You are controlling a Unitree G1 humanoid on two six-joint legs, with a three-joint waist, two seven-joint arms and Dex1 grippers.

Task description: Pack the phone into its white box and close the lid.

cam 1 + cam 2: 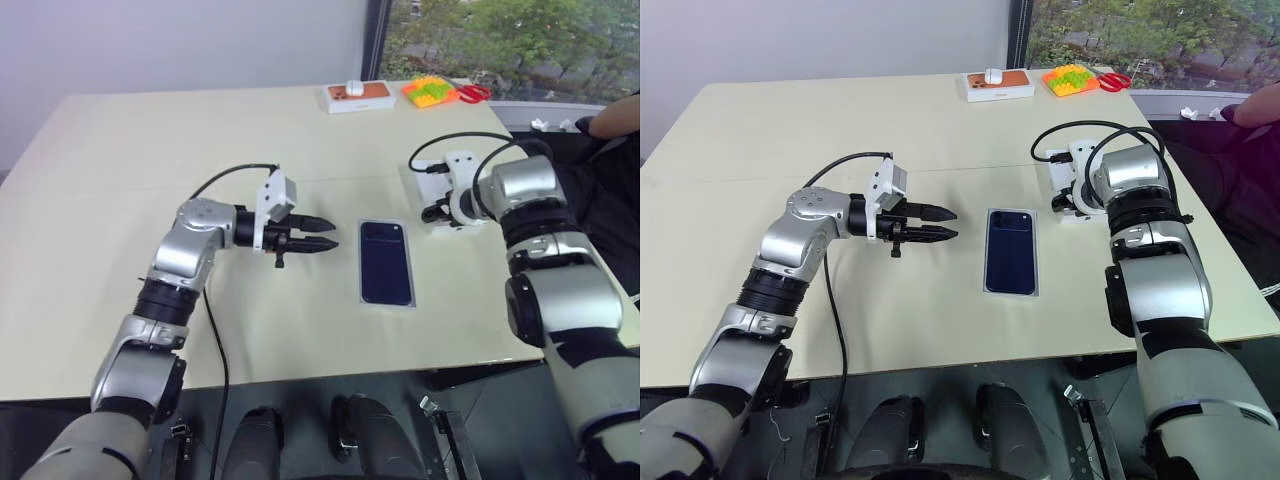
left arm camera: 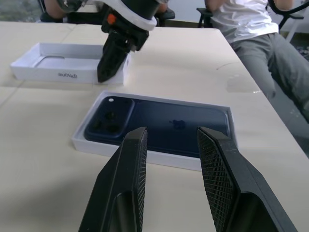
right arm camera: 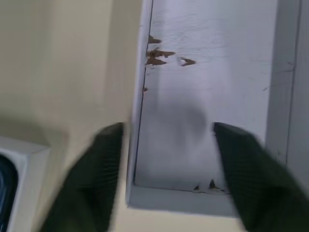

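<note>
Right end effector [image 3: 166,159] straddles the lid's [image 3: 212,82] wall.

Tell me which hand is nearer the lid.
Right. The right hand is down at the lid, one finger outside its wall and one inside; the left hand hovers left of the phone, apart from it.

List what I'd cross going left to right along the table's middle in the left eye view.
Left gripper with black fingers → slim dark navy phone lying in its shallow white cardboard box → right gripper at the open white lid.
</note>
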